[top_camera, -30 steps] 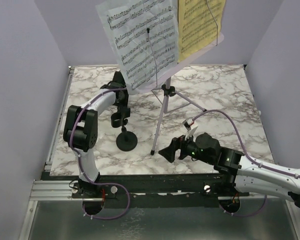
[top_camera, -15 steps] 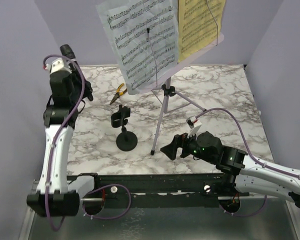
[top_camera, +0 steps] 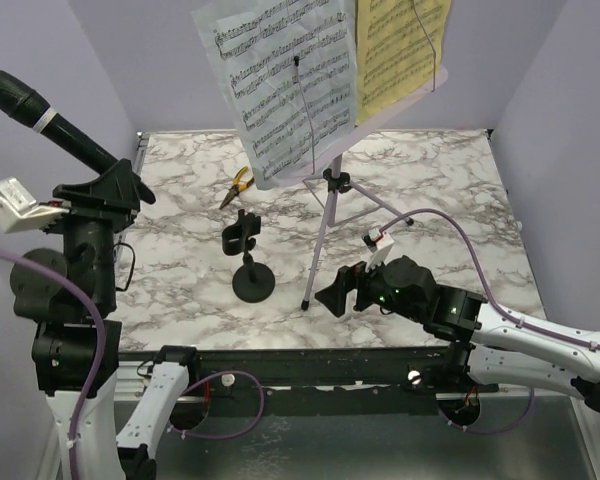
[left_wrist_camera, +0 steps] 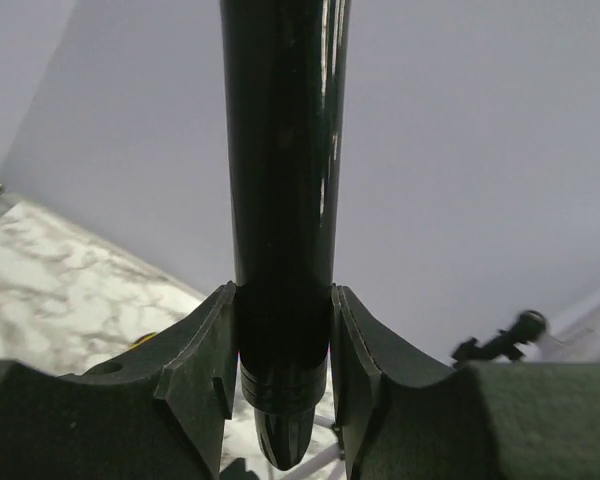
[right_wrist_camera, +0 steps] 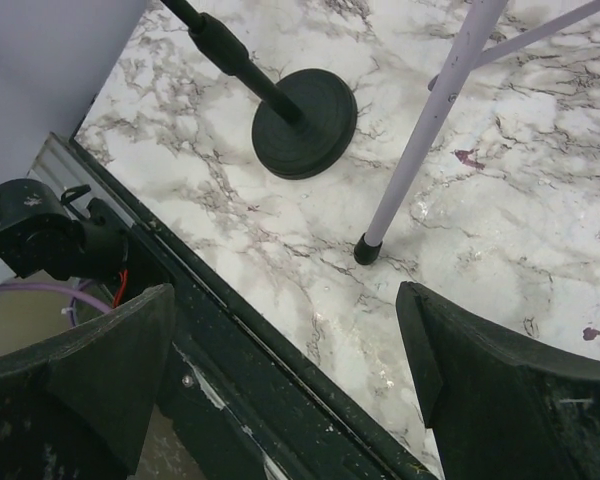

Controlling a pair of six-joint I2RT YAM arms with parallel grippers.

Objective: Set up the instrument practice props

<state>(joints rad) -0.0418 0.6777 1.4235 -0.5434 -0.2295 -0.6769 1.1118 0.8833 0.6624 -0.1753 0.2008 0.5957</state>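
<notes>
Jaws of your left gripper [left_wrist_camera: 285, 335] are partly closed around the black microphone [top_camera: 48, 122]. They clamp its smooth barrel near the tail end, so the head points up and away to the far left, high above the table [top_camera: 440, 190]. That low grip leaves most of the body free, which I judge suits seating it in a clip.

Your right gripper [top_camera: 336, 297] hangs with its jaws spread wide and nothing between them. It is low over the near edge of the table, just beside the near foot of the lilac music stand [top_camera: 323, 235], and from there it looks ready to steady something.

The music stand is upright on its tripod, with the white sheet-music page [top_camera: 285, 90] and the yellow page [top_camera: 400, 45] resting on its desk, so that part looks done. The short mic stand [top_camera: 252, 282] sits on its round base just left of the tripod, its clip empty. Yellow-handled pliers [top_camera: 238, 184] lie beyond it.

The microphone is well apart from the clip, so you need to bring it down and across.
</notes>
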